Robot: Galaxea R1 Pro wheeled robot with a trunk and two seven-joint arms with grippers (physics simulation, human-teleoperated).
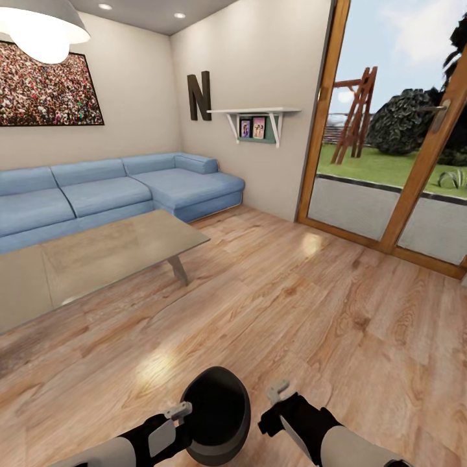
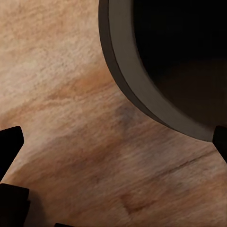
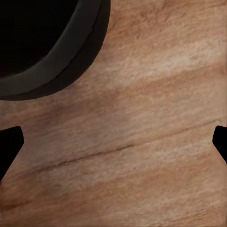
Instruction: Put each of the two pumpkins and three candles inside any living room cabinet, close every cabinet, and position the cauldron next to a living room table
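The black cauldron (image 1: 217,415) sits low in the head view on the wood floor, its dark opening facing up toward me. My left gripper (image 1: 176,415) is right beside its rim on one side, and my right gripper (image 1: 277,392) stands a little off on the other side. In the left wrist view the cauldron's thick rim (image 2: 142,94) curves close to one fingertip (image 2: 220,142); the left gripper (image 2: 113,142) is open over bare floor. The right gripper (image 3: 113,142) is open too, with the cauldron (image 3: 56,61) beyond it. The tan-topped table (image 1: 97,253) stands further ahead on the left.
A blue corner sofa (image 1: 130,188) lines the walls behind the table. Wood-framed glass doors (image 1: 389,162) to the garden fill the right side. A white wall shelf (image 1: 256,117) hangs in the corner. Open wood floor (image 1: 292,292) stretches between me, the table and the doors.
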